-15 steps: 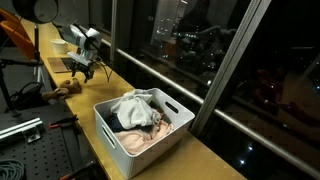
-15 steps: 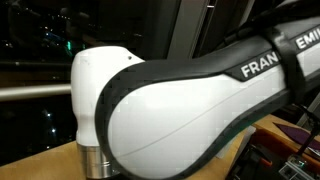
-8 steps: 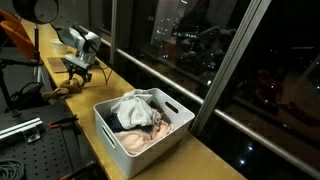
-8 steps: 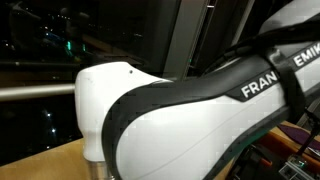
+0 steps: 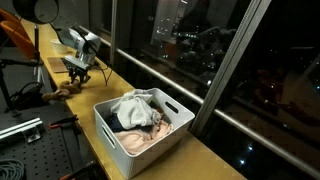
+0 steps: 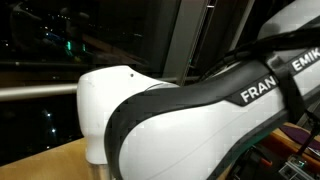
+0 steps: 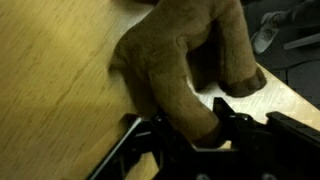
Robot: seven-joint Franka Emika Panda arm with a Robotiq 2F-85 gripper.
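Brown plush toy (image 7: 185,70) lies on wooden table (image 7: 50,80), one limb between my fingers. My gripper (image 7: 190,135) about half closed round limb; cannot tell if pads bite yet. Grasp begun, toy not lifted. White bin (image 5: 112,138) of clothes well apart. Versus second ago: jaws narrower, arm shifted slightly toward toy.

We count one plush toy (image 7: 185,60), one white bin (image 5: 108,135), one arm (image 6: 180,110) and one surface (image 7: 60,80); the cloths (image 5: 140,115) heaped in the bin we cannot count.
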